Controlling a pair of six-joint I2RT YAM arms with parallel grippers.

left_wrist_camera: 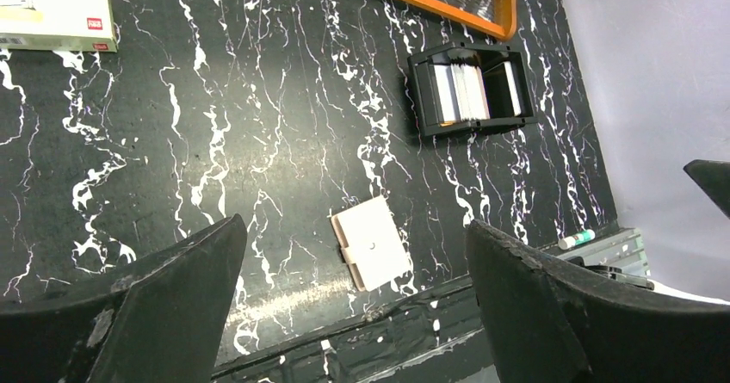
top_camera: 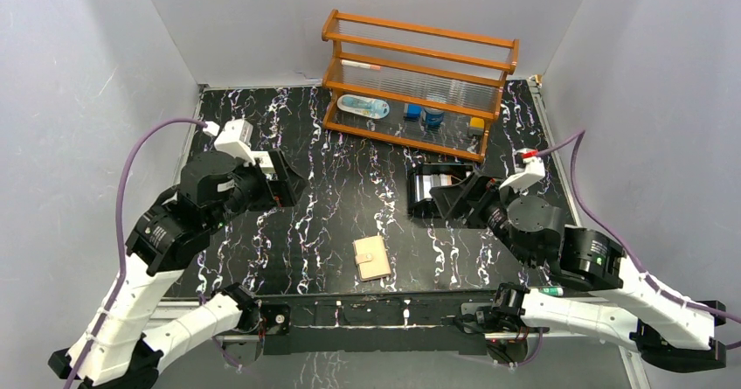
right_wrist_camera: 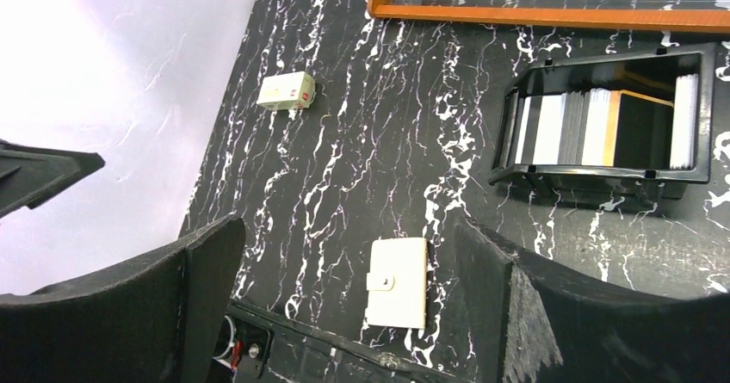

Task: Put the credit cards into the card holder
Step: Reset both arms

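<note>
The card holder [top_camera: 371, 259] is a tan wallet. It lies shut, snap strap fastened, on the black marbled table near the front edge. It also shows in the left wrist view [left_wrist_camera: 372, 243] and the right wrist view [right_wrist_camera: 398, 282]. Several cards are in view outside it. My left gripper [top_camera: 281, 179] hangs open above the left of the table, with nothing between its fingers [left_wrist_camera: 355, 223]. My right gripper [top_camera: 459, 201] is open and empty too [right_wrist_camera: 349, 221], right of the wallet. Both stand well above the wallet and apart from it.
A black open box [top_camera: 441, 188] with several cards standing on edge sits right of centre, close to the right gripper. A wooden rack [top_camera: 419, 83] with small items stands at the back. A small white box [left_wrist_camera: 56, 13] lies at the left. Grey walls enclose the table.
</note>
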